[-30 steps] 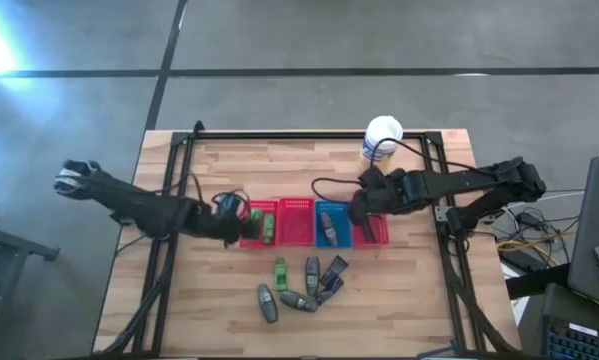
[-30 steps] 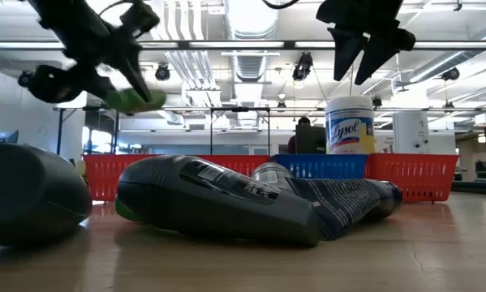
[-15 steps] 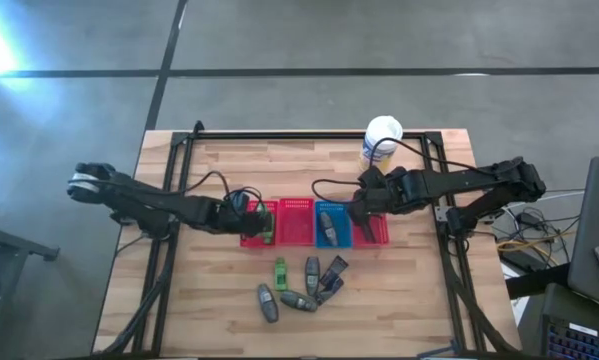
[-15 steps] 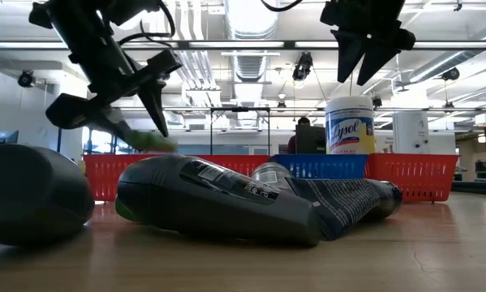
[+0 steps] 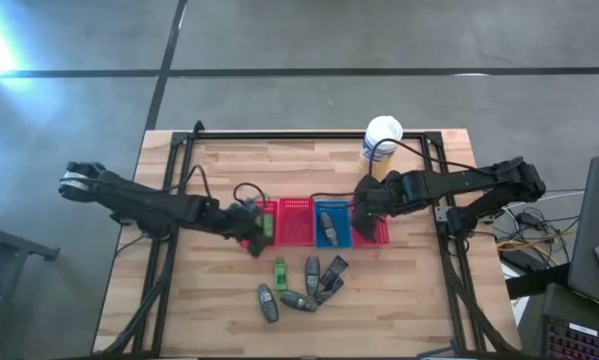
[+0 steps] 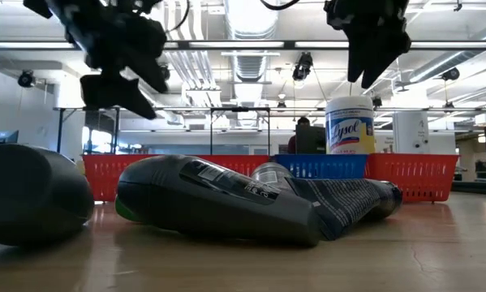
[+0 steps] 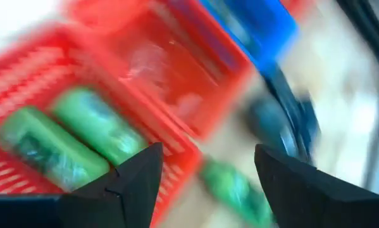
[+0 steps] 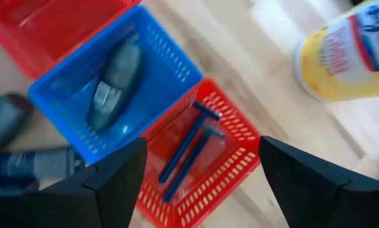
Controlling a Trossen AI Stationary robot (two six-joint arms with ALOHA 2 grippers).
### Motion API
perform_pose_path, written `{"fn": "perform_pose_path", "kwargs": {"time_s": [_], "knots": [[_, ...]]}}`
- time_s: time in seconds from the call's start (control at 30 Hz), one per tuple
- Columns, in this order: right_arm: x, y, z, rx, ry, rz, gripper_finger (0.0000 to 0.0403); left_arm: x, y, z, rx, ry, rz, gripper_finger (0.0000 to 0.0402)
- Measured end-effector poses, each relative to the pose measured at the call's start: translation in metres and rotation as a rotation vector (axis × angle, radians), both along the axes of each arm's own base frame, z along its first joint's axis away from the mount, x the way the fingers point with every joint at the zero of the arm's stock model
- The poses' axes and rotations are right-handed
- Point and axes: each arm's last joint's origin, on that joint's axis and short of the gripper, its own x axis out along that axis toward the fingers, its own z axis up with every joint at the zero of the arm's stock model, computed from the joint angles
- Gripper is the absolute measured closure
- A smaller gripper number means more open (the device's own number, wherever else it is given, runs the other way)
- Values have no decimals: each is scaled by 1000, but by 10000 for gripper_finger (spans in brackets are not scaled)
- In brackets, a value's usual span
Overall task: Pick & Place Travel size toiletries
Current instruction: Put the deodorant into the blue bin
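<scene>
Above the right-hand red basket, the right gripper hangs with fingers spread and empty; two razors lie inside, a grey tube in the blue basket beside it. Left of the blue basket, the left gripper gapes empty over the end basket holding two green pieces. More toiletries lie before the blue basket.

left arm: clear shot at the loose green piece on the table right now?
Probably yes. The left hand is open, empty, over the red basket's front edge; the green piece lies uncovered on the wood beside it, nothing between.
</scene>
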Motion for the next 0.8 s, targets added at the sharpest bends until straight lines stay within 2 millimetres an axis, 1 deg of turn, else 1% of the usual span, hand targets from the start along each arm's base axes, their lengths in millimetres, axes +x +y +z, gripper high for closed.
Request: {"fn": "perform_pose_path", "kwargs": {"time_s": [0.13, 0.27, 0.37, 0.47, 0.53, 0.67, 0.8], "knots": [[0, 4, -2, 40, 29, 87, 120, -4, -18, 0, 63, 3, -289, 148], [-1, 6, -6, 51, 34, 84, 135, -8, -45, -4, 217, -23, -582, 150], [-2, 6, -9, 62, 35, 43, 145, -10, -64, -13, 342, -26, -784, 153], [-3, 6, -12, 86, 39, 19, 154, -7, -79, -24, 445, -23, -934, 154], [-3, 7, -14, 104, 45, 15, 158, -1, -86, -31, 512, -22, -1021, 154], [-4, 7, -16, 121, 50, -1, 163, 18, -99, -38, 659, -27, -1185, 154], [-4, 7, -17, 122, 53, -1, 157, 37, -110, -41, 725, -43, -1296, 154]]}}
